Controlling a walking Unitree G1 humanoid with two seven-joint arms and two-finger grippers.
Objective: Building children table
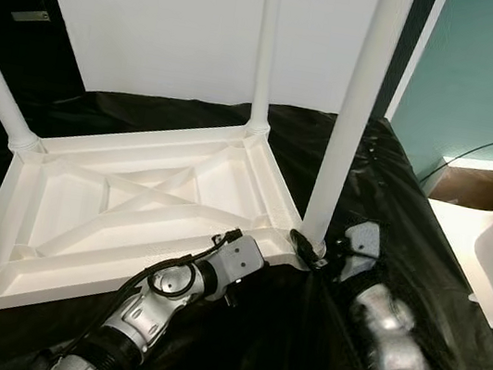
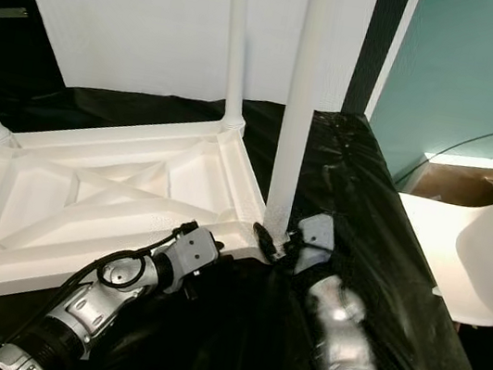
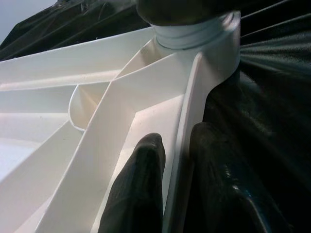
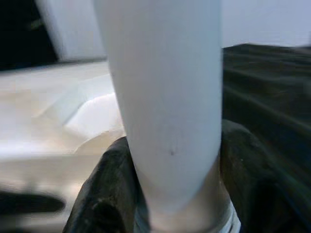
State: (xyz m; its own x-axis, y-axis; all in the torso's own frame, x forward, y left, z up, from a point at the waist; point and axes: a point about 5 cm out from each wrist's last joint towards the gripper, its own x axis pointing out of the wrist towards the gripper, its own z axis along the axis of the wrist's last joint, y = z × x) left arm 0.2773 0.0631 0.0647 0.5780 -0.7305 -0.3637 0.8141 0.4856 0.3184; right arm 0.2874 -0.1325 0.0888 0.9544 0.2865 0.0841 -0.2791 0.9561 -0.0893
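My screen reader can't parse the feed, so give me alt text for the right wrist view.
The right gripper is closed around the base of a white table leg, one black finger on each side, just above the leg's socket. Behind it lie the upturned white tabletop and black plastic sheeting.

No legible text, label, brand, number or sign appears in any view. The white plastic surfaces and the black sheeting carry no readable markings.
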